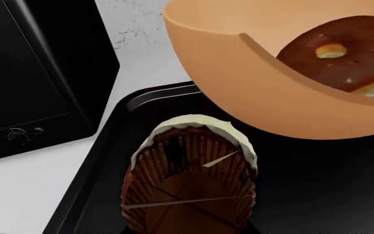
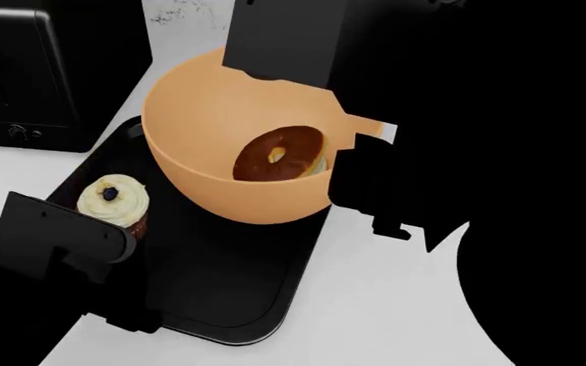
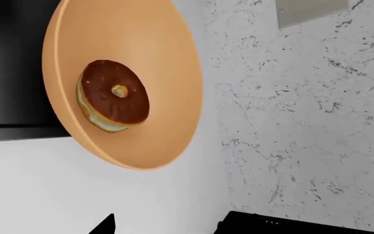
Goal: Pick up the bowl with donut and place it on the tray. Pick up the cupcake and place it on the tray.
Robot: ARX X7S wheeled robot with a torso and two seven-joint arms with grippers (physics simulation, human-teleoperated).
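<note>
Over the tray [image 1: 102,195], the left wrist view shows one cupcake [image 1: 194,180] seen from its ridged wrapper side, close under the camera and seemingly on the tray's black floor, though whether it rests there or is carried cannot be told; no fingers show, so the left gripper's state cannot be told here. One peach-orange bowl [image 1: 252,92] fills the far right of that view with one chocolate-glazed donut [image 1: 343,53] inside, and one black oven [image 1: 31,73] stands to the left on the white counter. From the head view, the cupcake [image 2: 115,200] is tipped over at the tray's [image 2: 222,305] left side, just beside the left gripper's dark body [image 2: 64,244], whose fingers are hidden; the bowl [image 2: 222,137] stands on the tray's far end, its right rim lost behind the right arm's black mass, so the right fingers probably grip it, but that cannot be confirmed. Through the right wrist view, the bowl [image 3: 135,97] appears upright with the donut [image 3: 112,95] leaning on its wall. By this evidence, the cupcake looks nearly delivered, while the bowl is already set down.
</note>
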